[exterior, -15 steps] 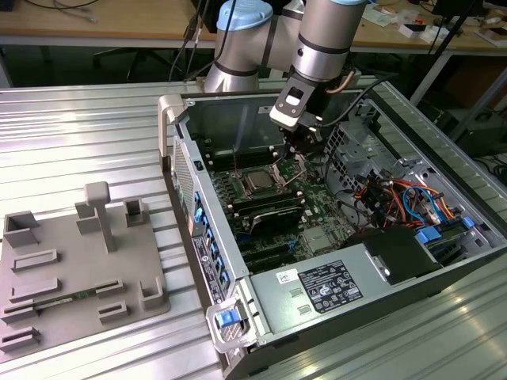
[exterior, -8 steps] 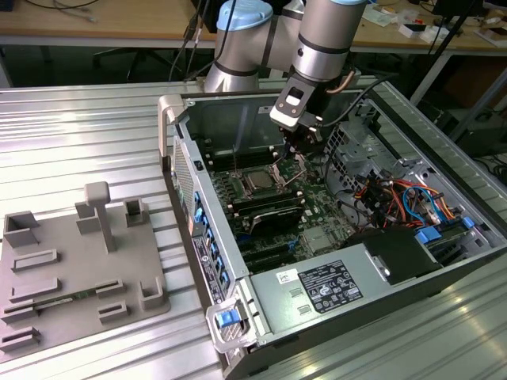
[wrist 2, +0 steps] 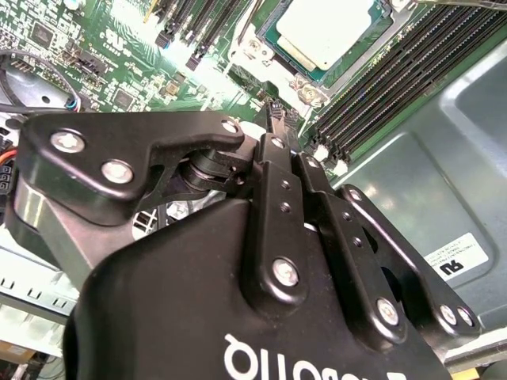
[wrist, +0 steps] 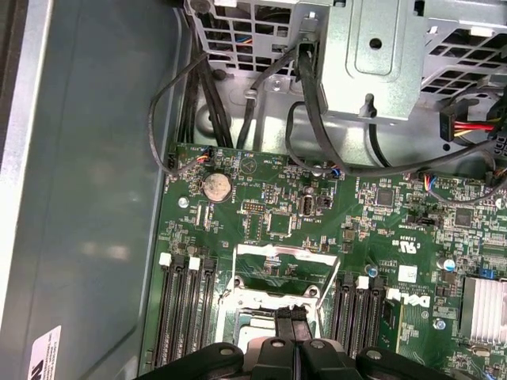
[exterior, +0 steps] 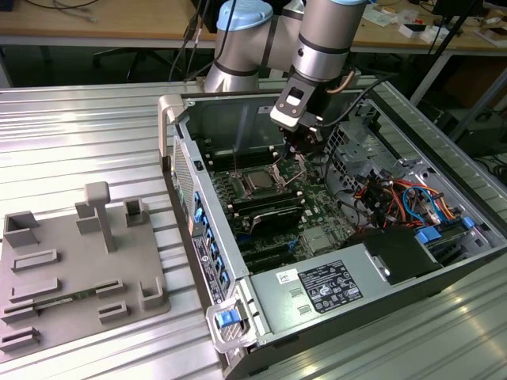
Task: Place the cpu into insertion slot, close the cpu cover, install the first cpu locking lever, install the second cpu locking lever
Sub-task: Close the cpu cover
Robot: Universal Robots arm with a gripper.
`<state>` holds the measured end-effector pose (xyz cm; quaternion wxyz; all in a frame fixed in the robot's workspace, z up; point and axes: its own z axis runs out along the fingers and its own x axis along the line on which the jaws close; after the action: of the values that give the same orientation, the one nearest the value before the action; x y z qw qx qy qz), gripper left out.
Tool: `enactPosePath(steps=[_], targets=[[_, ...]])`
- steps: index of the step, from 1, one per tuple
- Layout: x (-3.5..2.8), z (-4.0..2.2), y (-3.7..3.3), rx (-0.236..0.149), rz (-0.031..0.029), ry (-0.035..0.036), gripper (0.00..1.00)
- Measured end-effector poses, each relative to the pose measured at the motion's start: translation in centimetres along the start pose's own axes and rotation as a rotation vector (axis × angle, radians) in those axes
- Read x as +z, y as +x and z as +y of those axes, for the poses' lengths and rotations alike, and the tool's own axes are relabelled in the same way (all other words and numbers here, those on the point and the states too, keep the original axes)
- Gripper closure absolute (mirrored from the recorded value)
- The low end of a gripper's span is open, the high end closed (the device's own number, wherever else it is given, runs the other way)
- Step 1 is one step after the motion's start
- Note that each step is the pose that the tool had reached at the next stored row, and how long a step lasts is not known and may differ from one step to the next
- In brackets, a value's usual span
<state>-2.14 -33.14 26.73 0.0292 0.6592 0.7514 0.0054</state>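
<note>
The cpu point(exterior: 257, 182) point(wrist 2: 325, 32) lies flat in the insertion slot point(exterior: 243, 191) point(wrist 2: 265, 51) on the green motherboard, its silvery top bare. The cpu cover point(wrist: 289, 252) stands tilted up from the slot's far edge, its square window open to the board behind it. My gripper point(exterior: 295, 158) point(wrist 2: 277, 111) point(wrist: 291, 314) hangs just above the slot on the cover's side, close to the raised frame. Its two black fingertips point(wrist: 283, 315) are pressed together with nothing visible between them. Whether they touch the cover I cannot tell.
Black memory slots point(wrist: 186, 309) flank the socket on both sides. A metal drive cage point(wrist: 380, 55) with black cables point(wrist: 309, 87) stands beyond the board. A finned heatsink point(wrist: 483, 309) sits beside it. On the exterior view's left lies a grey fixture plate point(exterior: 79, 269).
</note>
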Motion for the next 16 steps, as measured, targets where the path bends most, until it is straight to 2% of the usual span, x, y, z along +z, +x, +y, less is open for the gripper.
enactPosePath(steps=[2,4,7,10,12,16], targets=[[0.04,0.58,-0.07,0.0,0.0002,0.0001,0.89],[0.06,0.91,-0.12,0.0,-0.0014,0.0004,0.89],[-0.1,0.96,-0.12,0.0,-0.0044,0.0008,0.89],[-0.72,0.99,-0.14,0.0,-0.008,0.0013,0.89],[-0.73,1.15,-0.16,0.0,-0.0079,0.0011,0.89],[-0.69,2.2,-0.25,0.0,-0.0102,0.0015,0.89]])
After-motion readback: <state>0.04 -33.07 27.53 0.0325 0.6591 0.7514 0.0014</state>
